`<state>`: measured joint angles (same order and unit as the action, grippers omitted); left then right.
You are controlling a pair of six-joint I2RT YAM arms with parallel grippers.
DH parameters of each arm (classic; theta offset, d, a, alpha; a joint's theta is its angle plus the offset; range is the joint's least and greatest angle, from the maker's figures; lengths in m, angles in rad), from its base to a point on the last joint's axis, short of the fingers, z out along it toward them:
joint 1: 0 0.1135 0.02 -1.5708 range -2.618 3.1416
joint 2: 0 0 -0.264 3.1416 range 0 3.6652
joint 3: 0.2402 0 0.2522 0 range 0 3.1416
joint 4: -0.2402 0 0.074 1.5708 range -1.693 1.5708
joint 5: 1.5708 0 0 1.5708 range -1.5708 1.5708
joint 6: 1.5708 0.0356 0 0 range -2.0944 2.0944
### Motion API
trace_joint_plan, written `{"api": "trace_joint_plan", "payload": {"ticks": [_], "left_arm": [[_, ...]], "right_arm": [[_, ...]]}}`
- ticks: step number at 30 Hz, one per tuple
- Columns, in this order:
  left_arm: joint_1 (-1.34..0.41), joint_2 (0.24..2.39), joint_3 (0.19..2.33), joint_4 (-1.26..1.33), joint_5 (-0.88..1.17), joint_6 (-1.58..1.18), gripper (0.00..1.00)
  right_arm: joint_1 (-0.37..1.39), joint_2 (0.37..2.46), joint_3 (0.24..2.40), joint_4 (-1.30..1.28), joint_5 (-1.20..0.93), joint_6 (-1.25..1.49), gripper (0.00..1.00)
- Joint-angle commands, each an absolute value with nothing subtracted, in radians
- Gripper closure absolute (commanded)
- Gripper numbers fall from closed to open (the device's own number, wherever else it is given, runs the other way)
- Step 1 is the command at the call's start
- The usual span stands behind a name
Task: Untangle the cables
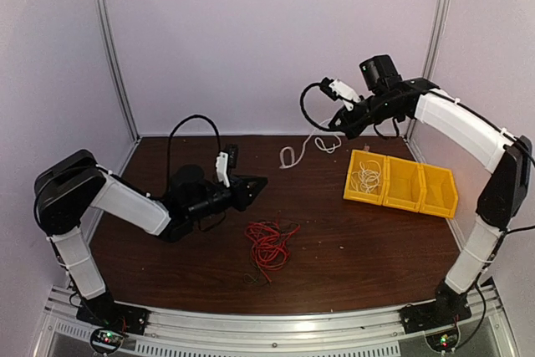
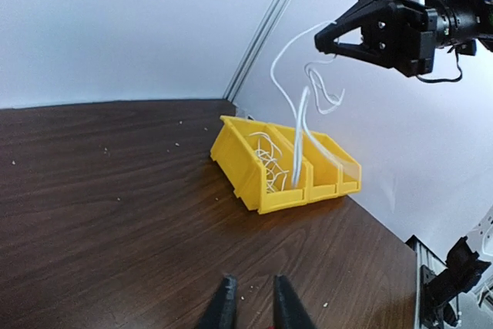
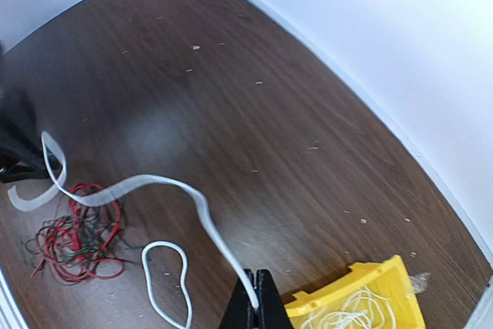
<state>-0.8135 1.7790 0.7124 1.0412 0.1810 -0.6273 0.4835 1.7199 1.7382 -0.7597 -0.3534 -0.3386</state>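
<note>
- Top external view first: the big brown desk (image 1: 351, 240) has the yellow bins (image 1: 399, 203) sitting by its right edge, three compartments in a row.
- The right tool (image 3: 254, 298) is up high over the far right part of the desk, pressed together and pinching the white cable (image 2: 299, 125). From the pinch the cable hangs in the air, left of the bin compartment furthest from the right edge, where more white loops are piled.
- The left tool (image 2: 254, 287) hovers low over the left half of the desk. Its fingers are a little apart with nothing between them.
- The red cable (image 1: 267, 244) lies in a loose heap toward the near edge, about midway along it, with some darker strands mixed in. Nothing is touching it.
- There's also a white loop hanging in the air. It's part of the same cable the right tool has.
- My read: the step in hand is feeding the white cable into the bin. To do it well I'd keep the pinch firm, come down slowly right over that compartment so the slack coils inside instead of draping over the rim, and only let go once the tail is in.
- I'd also keep the dangling end well away from the red heap, or it'll just snag again.
</note>
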Motion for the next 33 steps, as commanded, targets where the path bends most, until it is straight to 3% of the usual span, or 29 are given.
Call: {"api": "trace_joint_plan", "payload": {"ticks": [1,3,6,13,33], "left_arm": [[-0.810,1.846,0.734,0.960,0.225,-0.613,0.70],[-0.810,1.857,0.735,0.982,0.275,-0.612,0.60],[-0.811,1.849,0.732,0.974,0.313,-0.600,0.54],[-0.810,1.806,0.697,0.925,0.289,-0.574,0.54],[-0.811,1.790,0.707,0.858,0.253,-0.554,0.54]], "right_arm": [[0.370,1.627,1.738,-0.670,-0.236,-0.315,1.00],[0.365,1.607,1.707,-0.665,-0.196,-0.342,1.00],[0.356,1.579,1.658,-0.646,-0.137,-0.358,1.00],[0.333,1.548,1.523,-0.599,-0.009,-0.384,1.00],[0.228,1.693,1.425,-0.530,0.002,-0.371,1.00]]}}
